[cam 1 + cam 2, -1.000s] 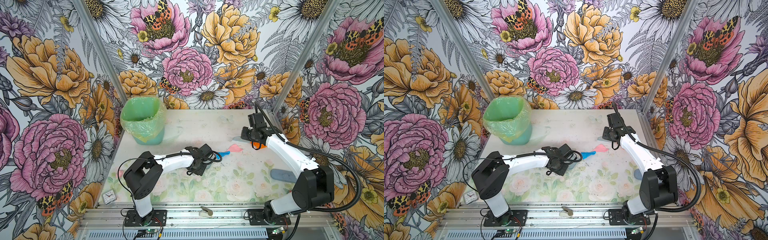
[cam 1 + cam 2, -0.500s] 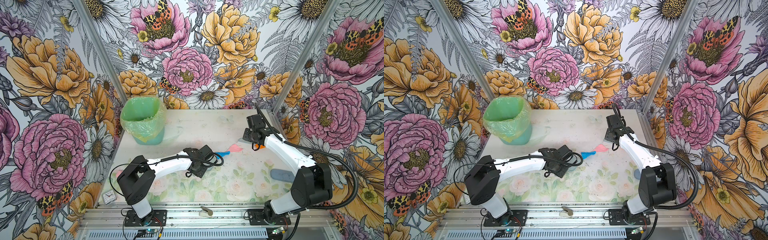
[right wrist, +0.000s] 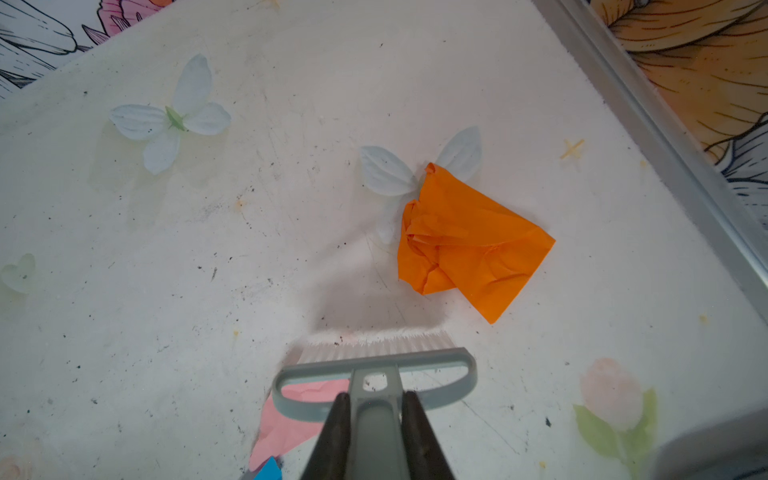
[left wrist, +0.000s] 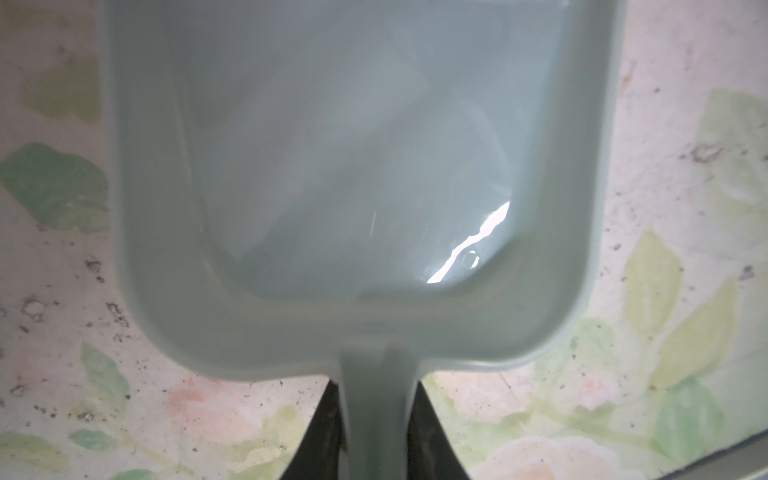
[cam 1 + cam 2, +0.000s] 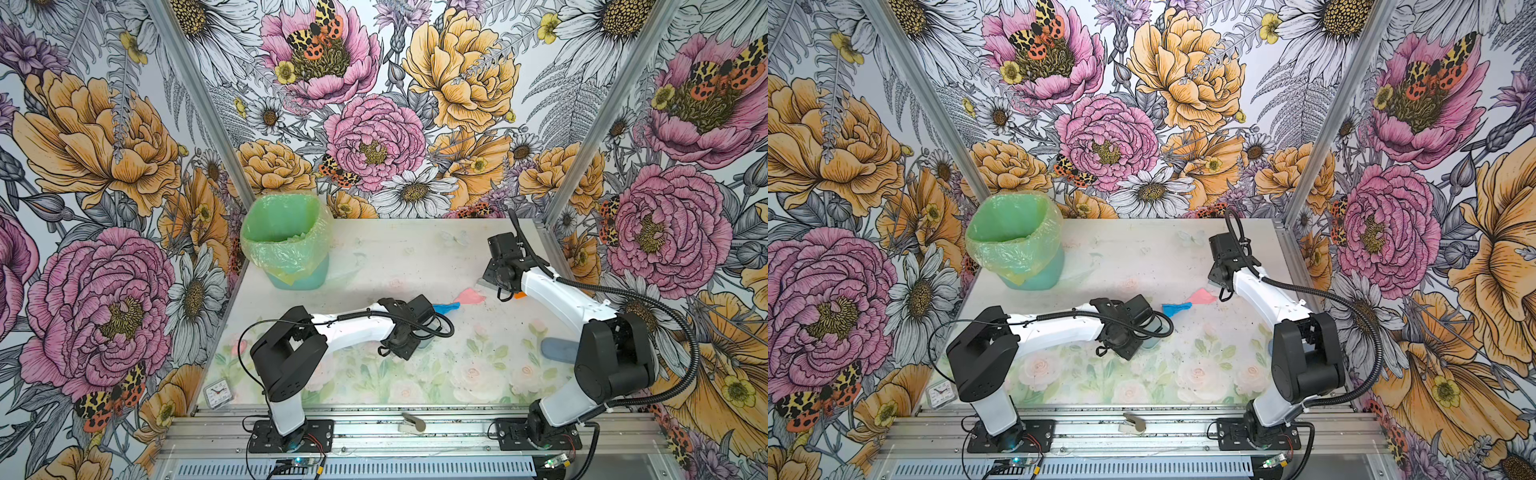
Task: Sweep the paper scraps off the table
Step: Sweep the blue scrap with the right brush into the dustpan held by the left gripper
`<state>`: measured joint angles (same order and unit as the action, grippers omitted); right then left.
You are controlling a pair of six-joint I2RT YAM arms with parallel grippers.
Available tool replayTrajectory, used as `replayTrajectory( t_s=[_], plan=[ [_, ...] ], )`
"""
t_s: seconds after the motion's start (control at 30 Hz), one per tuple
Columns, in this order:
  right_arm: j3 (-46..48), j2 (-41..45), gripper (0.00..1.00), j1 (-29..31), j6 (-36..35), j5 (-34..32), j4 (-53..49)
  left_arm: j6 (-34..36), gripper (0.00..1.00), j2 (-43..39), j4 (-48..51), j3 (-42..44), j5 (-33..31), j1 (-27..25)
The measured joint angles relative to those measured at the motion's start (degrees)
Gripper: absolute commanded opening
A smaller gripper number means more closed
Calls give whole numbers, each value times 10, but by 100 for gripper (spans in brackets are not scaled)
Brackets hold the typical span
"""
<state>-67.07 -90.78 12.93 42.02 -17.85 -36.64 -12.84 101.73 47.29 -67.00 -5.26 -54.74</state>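
Very little has changed over the last second. Both my arms have shifted their elbows a little, but the paper scraps lie just where they were. No stroke has carried anything yet, so I judge the task no further along.

My right gripper (image 3: 376,419) is pressed tight on the handle of the brush (image 3: 436,368), whose white bristles hang above the tabletop (image 5: 415,257). The orange scrap (image 3: 465,241) lies just beyond the bristles, near the right-hand frame, and the brush does not touch it. The pink scrap (image 3: 286,428) sits on the other side of the brush head, partly under it in the right wrist view. The blue scrap (image 5: 445,307) lies just beside the pink one, toward my left arm.

My left gripper (image 4: 376,415) pinches the handle of the dustpan (image 4: 374,166) near the middle of the tabletop, with the blue scrap close by. Whether the pan rests on the surface or hangs just above it, I cannot tell.

Counted, I see:
- three scraps: one orange, one pink, one blue
- one brush
- one dustpan
- one bin (image 5: 299,278) with a green liner, standing at the far left and well apart from the scraps

The inside of the pan is blurred, but I see no coloured piece in it. All three scraps still have to be swept.
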Motion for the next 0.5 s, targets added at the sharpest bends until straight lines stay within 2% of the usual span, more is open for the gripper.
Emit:
replayTrajectory(
  t_s=[0.5],
  plan=[
    [58,30,0,96,67,58,31,5,5,49,0,-39,8,-1]
  ],
)
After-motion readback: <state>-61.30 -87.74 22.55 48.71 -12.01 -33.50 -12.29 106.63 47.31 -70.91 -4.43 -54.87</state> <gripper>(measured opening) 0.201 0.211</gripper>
